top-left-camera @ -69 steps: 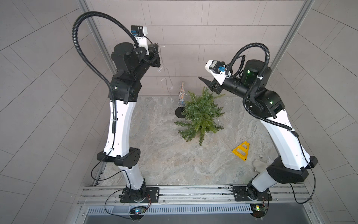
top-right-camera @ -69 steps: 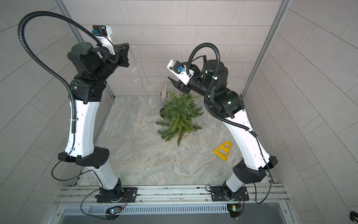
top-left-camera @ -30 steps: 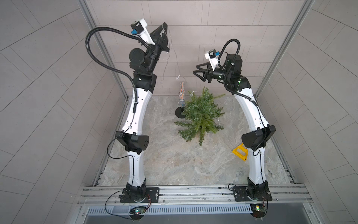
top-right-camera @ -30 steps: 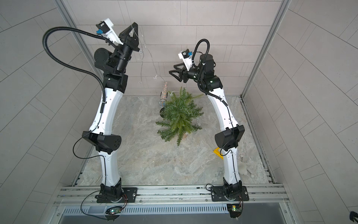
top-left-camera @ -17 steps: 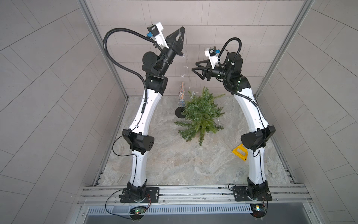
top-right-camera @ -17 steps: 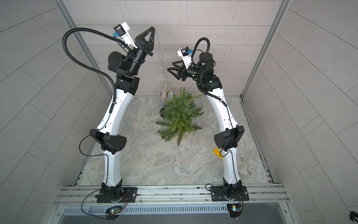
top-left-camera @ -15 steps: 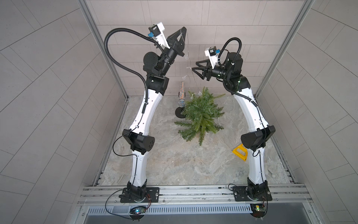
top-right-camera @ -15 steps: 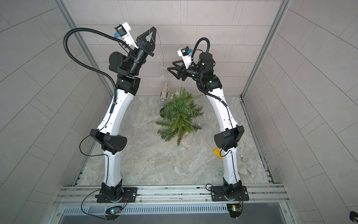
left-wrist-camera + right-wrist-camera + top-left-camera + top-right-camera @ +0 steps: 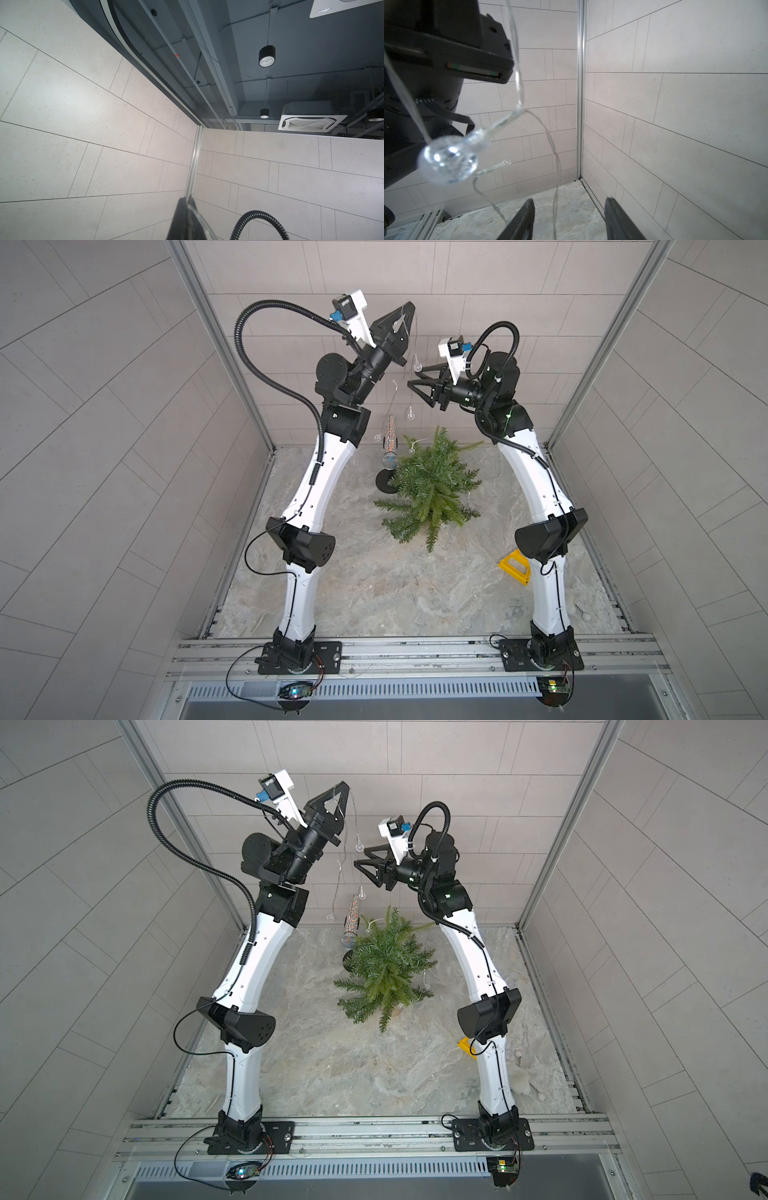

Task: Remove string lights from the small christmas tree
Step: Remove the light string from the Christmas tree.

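The small christmas tree [image 9: 430, 485] [image 9: 384, 969] stands green at the back of the stone table. The string lights [image 9: 417, 363] [image 9: 358, 844] hang as a thin silvery wire with clear bulbs from high up down to the treetop. My left gripper [image 9: 409, 304] [image 9: 345, 784] [image 9: 188, 200] is raised above the tree, shut on the wire. Just right of the hanging strand, my right gripper [image 9: 413, 379] [image 9: 360, 858] [image 9: 570, 200] stands open. One strand passes between its fingers without being pinched. A bulb [image 9: 448, 160] dangles close to the right wrist camera.
A glittery microphone [image 9: 390, 439] on a black stand rises just left of the tree. A yellow triangular piece [image 9: 515, 566] lies near the right arm's elbow. Something small, white and fluffy [image 9: 521, 1077] lies at the front right. Tiled walls close in the back and sides.
My left gripper has swung rightward and higher with the wire, bringing the hanging strand to the right gripper. The right gripper has shifted and come down a little, still high over the tree.
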